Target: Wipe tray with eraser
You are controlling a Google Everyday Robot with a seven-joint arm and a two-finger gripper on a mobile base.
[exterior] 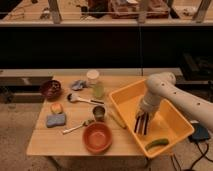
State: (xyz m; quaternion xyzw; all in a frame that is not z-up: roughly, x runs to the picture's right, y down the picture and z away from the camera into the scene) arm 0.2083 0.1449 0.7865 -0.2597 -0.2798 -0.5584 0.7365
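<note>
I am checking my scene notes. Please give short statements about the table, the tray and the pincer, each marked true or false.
1. The pincer is inside the large yellow plastic tray. True.
2. The green curved cucumber-like piece lies on the wooden table. False: it lies in the tray, near its front corner.
3. The round orange-brown bowl stands on the table, outside the tray. True.
4. The blue-grey rectangular sponge lies in the tray. False: it lies on the table, away from the tray.

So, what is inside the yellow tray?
The eraser, with the hand at its upper end, and a green curved piece near the front corner. The arm covers part of the tray floor behind them, so anything there cannot be seen.
</note>
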